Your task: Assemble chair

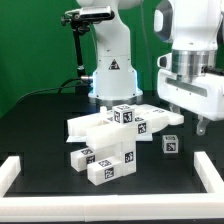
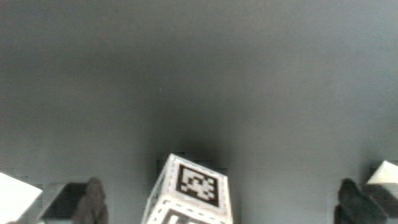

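Hand (image 1: 196, 103) hangs empty with fingers (image 2: 77, 201) apart, above the counter (image 1: 40, 130) at the exterior view's right. White chair parts (image 1: 115, 135) lie clustered mid-counter, joined together; next, I judge, it must descend onto one tagged piece (image 2: 192, 186).

The chair parts (image 1: 112, 135) are white blocky plastic pieces bearing black-and-white square tags, joined in one structure on the dark surface; flat slabs lie behind, small tagged blocks (image 1: 105, 165) in front; one small tagged cube (image 1: 171, 145) sits apart toward the exterior view's right; in the wrist view one tagged piece (image 2: 196, 190) stands upright
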`<action>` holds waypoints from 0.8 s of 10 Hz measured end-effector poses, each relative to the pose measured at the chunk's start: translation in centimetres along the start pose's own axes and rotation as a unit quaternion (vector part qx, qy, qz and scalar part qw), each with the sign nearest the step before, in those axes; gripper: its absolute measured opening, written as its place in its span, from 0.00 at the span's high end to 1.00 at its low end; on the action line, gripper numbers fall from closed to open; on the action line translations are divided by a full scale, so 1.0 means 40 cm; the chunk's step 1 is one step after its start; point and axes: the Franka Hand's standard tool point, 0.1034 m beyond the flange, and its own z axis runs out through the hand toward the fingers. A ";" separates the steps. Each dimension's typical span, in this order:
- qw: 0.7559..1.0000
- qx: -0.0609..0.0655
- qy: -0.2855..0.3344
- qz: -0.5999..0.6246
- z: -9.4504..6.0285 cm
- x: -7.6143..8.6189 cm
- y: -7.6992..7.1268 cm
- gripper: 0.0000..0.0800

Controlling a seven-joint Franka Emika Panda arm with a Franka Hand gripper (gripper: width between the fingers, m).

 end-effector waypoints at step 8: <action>0.999 -0.008 0.008 -0.033 0.032 0.067 0.004 0.19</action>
